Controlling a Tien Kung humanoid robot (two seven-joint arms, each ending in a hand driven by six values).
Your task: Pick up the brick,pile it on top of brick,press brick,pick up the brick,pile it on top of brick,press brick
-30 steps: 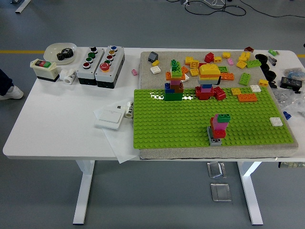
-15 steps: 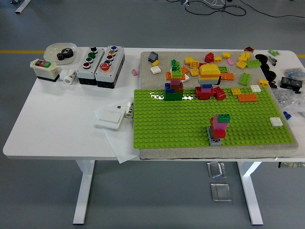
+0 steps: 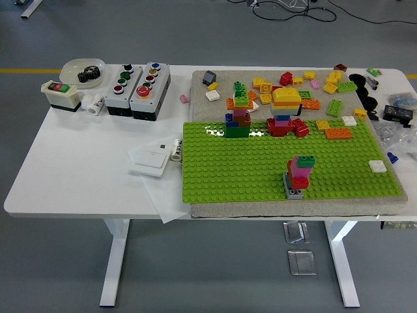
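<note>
Three brick stacks stand on the bright green studded baseplate (image 3: 260, 166) you are looking down on. Nearest you is the small stack (image 3: 299, 175) with a grey base, pink and red middle and a green brick on top, upright near the plate's front edge. At the plate's far edge stand the green-based stack (image 3: 238, 114) with a green top and, to its right, the red-based stack (image 3: 285, 111) capped by a yellow and orange brick. Loose bricks in yellow, orange, red, green and white (image 3: 326, 88) lie scattered on the grey mat (image 3: 221, 88) behind the plate; one white brick (image 3: 377, 165) sits alone near the plate's right edge. Left on the white desk (image 3: 78, 169) you see grey push-button boxes (image 3: 138, 90), a white bowl holding a black gear (image 3: 83, 70) and a white switch plate (image 3: 150, 158). Neither robot hand is visible, so you cannot tell how open either is or what it holds.
</note>
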